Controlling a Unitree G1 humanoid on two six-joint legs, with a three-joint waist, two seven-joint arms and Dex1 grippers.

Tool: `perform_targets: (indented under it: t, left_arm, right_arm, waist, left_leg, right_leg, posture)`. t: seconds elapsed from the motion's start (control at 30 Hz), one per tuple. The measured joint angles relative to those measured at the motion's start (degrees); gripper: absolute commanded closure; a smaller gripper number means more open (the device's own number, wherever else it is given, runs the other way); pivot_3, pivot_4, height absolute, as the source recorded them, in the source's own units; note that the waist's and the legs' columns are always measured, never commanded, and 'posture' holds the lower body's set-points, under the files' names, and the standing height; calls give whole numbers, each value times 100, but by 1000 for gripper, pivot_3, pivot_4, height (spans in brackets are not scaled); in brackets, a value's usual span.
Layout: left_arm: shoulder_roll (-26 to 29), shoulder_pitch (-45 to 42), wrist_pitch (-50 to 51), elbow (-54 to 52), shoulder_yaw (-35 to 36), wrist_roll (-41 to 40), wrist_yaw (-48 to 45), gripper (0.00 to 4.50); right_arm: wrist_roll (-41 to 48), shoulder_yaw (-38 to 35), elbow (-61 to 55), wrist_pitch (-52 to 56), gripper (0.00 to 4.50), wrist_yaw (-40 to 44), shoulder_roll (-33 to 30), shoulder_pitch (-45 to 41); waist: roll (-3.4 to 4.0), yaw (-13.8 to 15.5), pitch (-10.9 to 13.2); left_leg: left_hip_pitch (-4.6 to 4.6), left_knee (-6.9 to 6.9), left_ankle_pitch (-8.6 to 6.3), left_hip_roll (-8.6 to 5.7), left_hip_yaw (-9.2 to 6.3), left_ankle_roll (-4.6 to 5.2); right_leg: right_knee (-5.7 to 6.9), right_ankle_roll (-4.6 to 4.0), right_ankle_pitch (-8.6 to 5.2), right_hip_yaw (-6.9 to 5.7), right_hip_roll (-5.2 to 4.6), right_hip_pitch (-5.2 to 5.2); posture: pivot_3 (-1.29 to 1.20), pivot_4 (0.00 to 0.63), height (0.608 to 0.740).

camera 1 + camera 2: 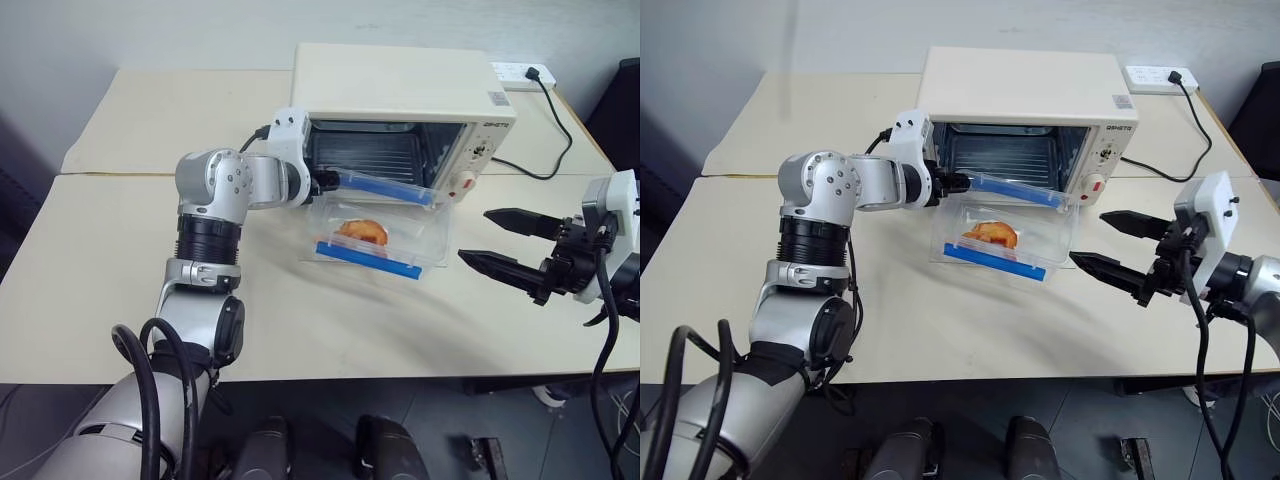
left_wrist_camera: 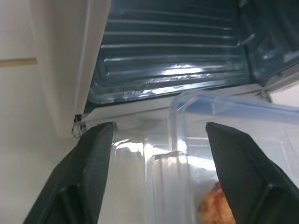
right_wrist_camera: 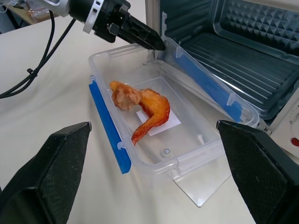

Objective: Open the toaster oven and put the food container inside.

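The cream-white toaster oven (image 1: 400, 80) stands at the back of the table with its glass door (image 3: 201, 193) folded down flat. The clear food container (image 1: 385, 235), with blue clip strips and an orange chicken piece (image 3: 145, 107) inside, rests tilted on that door, its far edge at the oven mouth. My left gripper (image 1: 330, 180) is at the container's far left corner; its fingers (image 2: 93, 158) stand open on either side of the rim. My right gripper (image 1: 475, 234) hovers open to the container's right, with nothing between its fingers.
A white power strip (image 1: 525, 72) lies at the back right, and a black cable (image 1: 560, 150) runs from it behind the oven. The table (image 1: 100, 260) has bare surface to the left and in front of the container. Its front edge is close to me.
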Motion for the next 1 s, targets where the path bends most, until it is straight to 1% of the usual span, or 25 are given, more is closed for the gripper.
perform_targets:
  t: [0.03, 0.13, 0.23, 0.33, 0.4, 0.43, 0.47, 0.53, 0.57, 0.6, 0.63, 0.7, 0.73, 0.83, 0.93, 1.0]
  left_arm:
    - [113, 37, 3, -211, -39, -11, -205, 1319]
    - [820, 202, -23, -1159, -154, -183, -1160, 1319]
    - [1404, 410, -89, -1717, -132, -415, -2035, 1319]
    - [2107, 826, -345, -1950, -95, -671, -3204, 1881]
    - [2521, 1141, -610, -2014, -50, -810, -4050, 2500]
    - [2856, 1393, -716, -2146, -67, -966, -4697, 2780]
    - [3073, 1578, -777, -2247, -91, -1056, -5153, 3109]
    - [3570, 2050, -993, -2591, -304, -1212, -6199, 3710]
    - [3684, 2221, -1058, -2707, -428, -1250, -6587, 3990]
    - [3750, 2329, -1102, -2792, -561, -1289, -6892, 4361]
    - [3775, 2386, -1130, -2842, -666, -1322, -7100, 4500]
    - [3861, 2493, -1309, -3006, -900, -1310, -7517, 4500]
    - [3876, 2544, -1490, -3065, -1059, -1221, -7704, 4500]
    - [3725, 2567, -1993, -2997, -1549, -759, -7840, 4500]
    - [3306, 2530, -2531, -2590, -2035, -158, -7755, 4500]
    - [3050, 2453, -2759, -2243, -2206, 114, -7708, 4500]
  right_arm:
    - [-1, 0, 9, -1, 0, -6, 0, 10]
    - [18, -40, 20, 11, 0, -20, -1, 100]
    - [96, -169, -2, 36, 0, -29, -4, 167]
    - [324, -219, -149, 173, 599, -99, -16, 203]
    - [566, -241, -312, 307, 1289, -173, -16, 230]
    - [772, -252, -477, 399, 1576, -235, -16, 266]
    - [923, -271, -608, 452, 1924, -274, -16, 331]
    - [1270, -277, -922, 560, 2583, -378, -15, 499]
    - [1420, -257, -1044, 602, 2874, -435, -3, 562]
    - [1574, -221, -1134, 636, 3275, -528, 14, 594]
    - [1672, -193, -1214, 648, 3595, -587, 23, 646]
    - [1774, -72, -1366, 644, 4289, -698, 79, 759]
    - [1758, 54, -1427, 624, 4462, -747, 114, 816]
    - [1424, 508, -1452, 516, 4462, -813, 136, 850]
    - [812, 1051, -1209, 319, 4462, -742, 135, 762]
    - [513, 1272, -965, 180, 4462, -639, 135, 618]
  waist:
    - [0, -5, 0]
    - [2, -43, 1]
    - [3, -25, 0]
    - [3, -25, 0]
    - [3, -26, 1]
    - [3, -32, 0]
    - [3, -30, 0]
    - [4, -29, 0]
    - [3, -9, 1]
    - [2, 18, 1]
    - [2, 43, 1]
    - [1, 61, 1]
    - [1, 61, 1]
    - [2, 53, 1]
    - [1, 48, 1]
    - [1, 40, 1]
  left_leg:
    - [-1, 0, 0, 1, 0, 0]
    - [3, -9, 1, 7, 5, -3]
    - [5, -8, 2, 8, 4, -5]
    - [7, -3, 3, 8, 5, -4]
    - [6, -3, 3, 10, 4, -4]
    - [6, -4, 3, 10, 4, -4]
    - [7, -7, 2, 10, 3, -4]
    - [7, -10, 2, 10, 2, -3]
    - [6, -8, 2, 9, 0, -3]
    - [3, 0, 3, 8, -6, 0]
    - [4, 3, 4, 6, -9, 2]
    - [5, 4, 6, 6, -6, 7]
    - [7, 4, 5, 6, -4, 8]
    - [7, 4, 4, 5, 1, 10]
    - [3, 4, 4, 3, 3, 14]
    - [2, 4, 4, 4, 4, 15]
  right_leg:
    - [1, 0, 0, 0, 0, -2]
    - [2, 0, 0, 3, 4, -6]
    - [5, 0, 0, 3, 4, -4]
    - [6, -1, 0, 4, 4, -2]
    - [6, -1, -1, 3, 6, -3]
    - [6, -2, -1, 3, 6, -3]
    - [6, -2, -1, 2, 6, -2]
    - [0, -3, -2, 2, 6, -1]
    - [-2, -3, -2, 1, 6, 3]
    - [-6, -3, -2, -3, 6, 9]
    - [-7, -3, -1, -2, 5, 14]
    - [-13, -3, -1, 3, 5, 17]
    - [-10, -3, -1, 6, 5, 17]
    - [-2, -3, -1, 8, 5, 10]
    - [-2, -3, -1, 8, 5, 6]
    - [0, -3, -1, 7, 6, 3]
  posture:
    - [0, 150, 740]
    - [0, 150, 740]
    - [0, 150, 740]
    - [0, 150, 740]
    - [0, 150, 740]
    - [0, 150, 740]
    - [0, 150, 740]
    - [0, 150, 740]
    - [0, 150, 740]
    - [0, 150, 740]
    - [0, 150, 740]
    - [0, 150, 740]
    - [0, 150, 740]
    - [0, 150, 740]
    - [0, 150, 740]
    - [0, 150, 740]
